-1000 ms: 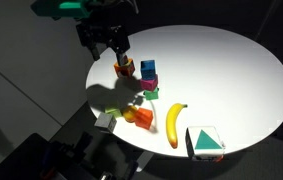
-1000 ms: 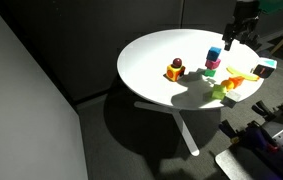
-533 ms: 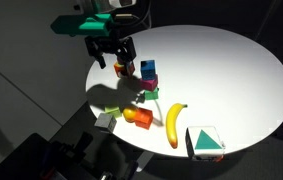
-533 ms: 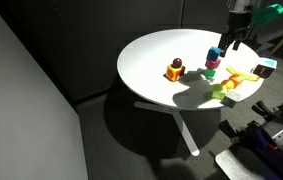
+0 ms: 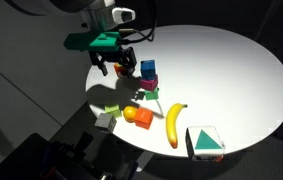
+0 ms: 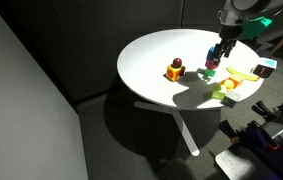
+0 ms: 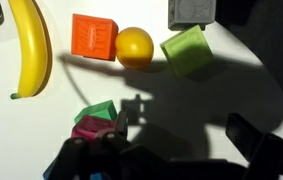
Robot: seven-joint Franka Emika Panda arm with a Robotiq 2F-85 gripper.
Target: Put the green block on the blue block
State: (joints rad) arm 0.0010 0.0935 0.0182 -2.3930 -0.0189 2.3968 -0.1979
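The green block [image 7: 186,50], a light yellow-green cube, sits next to an orange ball [image 7: 134,46] at the table's near edge; it also shows in an exterior view [image 6: 219,92]. The blue block [image 5: 147,67] stands on the magenta cube [image 5: 151,81] near the table's middle, and shows in the other exterior view too [image 6: 214,54]. My gripper [image 5: 121,65] hangs open and empty well above the table beside this stack, some way from the green block. In the wrist view the gripper [image 7: 186,135] has its jaws spread wide, with the magenta cube [image 7: 89,130] by one finger. The blue block shows at the bottom edge there.
A banana [image 5: 174,122], an orange cube [image 7: 94,37] and a grey block [image 7: 192,12] lie near the green block. A darker green piece [image 5: 149,94] lies under the magenta cube. A white block with a teal triangle [image 5: 205,142] sits at the table edge. An orange-brown object [image 6: 175,69] stands apart.
The arm has swung in and the gripper has come down toward the table, ending close beside the blue and magenta stack. No block has moved.
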